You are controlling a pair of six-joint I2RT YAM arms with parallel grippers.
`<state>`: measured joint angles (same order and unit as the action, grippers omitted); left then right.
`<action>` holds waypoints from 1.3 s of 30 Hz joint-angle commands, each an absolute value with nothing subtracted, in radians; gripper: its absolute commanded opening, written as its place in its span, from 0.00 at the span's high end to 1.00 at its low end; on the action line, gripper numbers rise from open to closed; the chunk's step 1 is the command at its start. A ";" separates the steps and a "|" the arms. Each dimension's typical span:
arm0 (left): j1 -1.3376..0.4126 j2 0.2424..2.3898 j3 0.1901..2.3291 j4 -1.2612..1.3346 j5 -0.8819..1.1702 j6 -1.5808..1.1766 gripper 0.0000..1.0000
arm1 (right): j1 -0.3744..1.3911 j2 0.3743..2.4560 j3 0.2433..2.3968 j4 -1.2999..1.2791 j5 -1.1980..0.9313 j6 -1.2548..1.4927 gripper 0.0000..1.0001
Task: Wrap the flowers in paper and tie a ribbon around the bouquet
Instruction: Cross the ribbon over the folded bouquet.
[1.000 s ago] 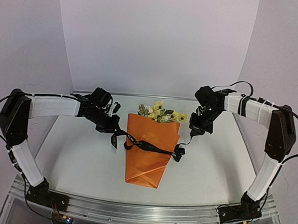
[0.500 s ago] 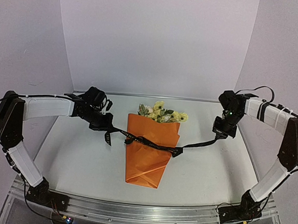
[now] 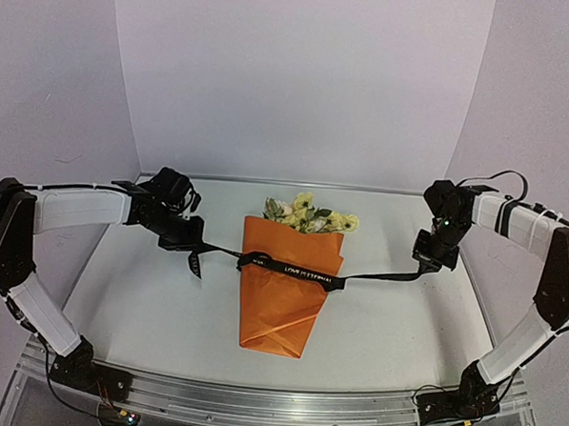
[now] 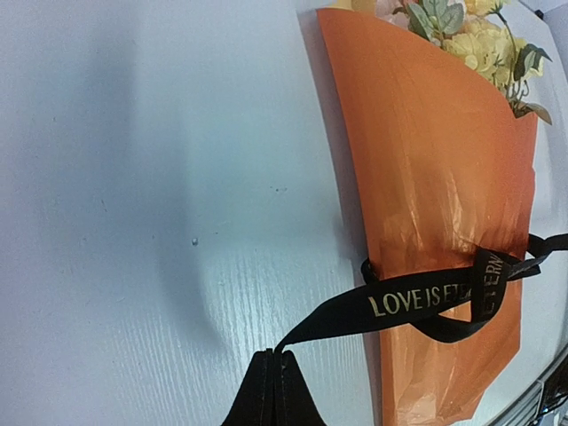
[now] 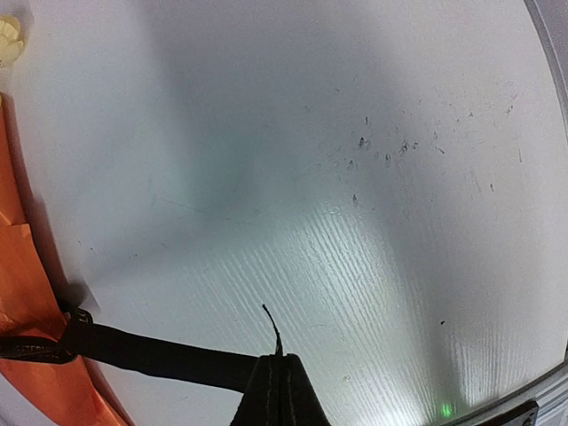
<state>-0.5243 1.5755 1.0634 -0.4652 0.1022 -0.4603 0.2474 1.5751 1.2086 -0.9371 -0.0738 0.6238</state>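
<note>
Evenly now: with left fingers [image 3: 186, 240] and right fingers [image 3: 427, 261] clamped on the ends of the long narrow black lettered ribbon [image 3: 291, 269], pull apart level and gently. Cinch the loop around the orange paper-cone bouquet [image 3: 277, 313] lying mid-worktop [image 3: 146, 311] without dragging it sideways.

You're in a lab test cell: plain pale walls [image 3: 301, 80] box in the table [image 3: 165, 302], an aluminium rail [image 3: 275, 401] along its near edge.

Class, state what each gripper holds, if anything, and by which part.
Both hold the ribbon: the left gripper pinches it near its left end, the right gripper near its right end.
</note>
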 commanded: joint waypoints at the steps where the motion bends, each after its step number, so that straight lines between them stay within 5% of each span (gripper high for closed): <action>1: -0.506 1.512 1.035 -0.461 0.046 -0.488 1.00 | 0.237 1.535 1.195 -0.948 -0.041 0.609 1.00; 24: -0.448 1.452 0.975 -0.458 0.012 -0.510 1.00 | 0.137 1.501 1.164 -0.965 -0.051 0.602 1.00; 31: -0.448 1.484 0.986 -0.438 0.100 -0.482 1.00 | 0.236 1.570 1.311 -0.944 -0.160 0.590 1.00; 39: -0.443 1.467 1.003 -0.468 0.029 -0.477 1.00 | 0.278 1.622 1.510 -1.050 -0.022 0.547 1.00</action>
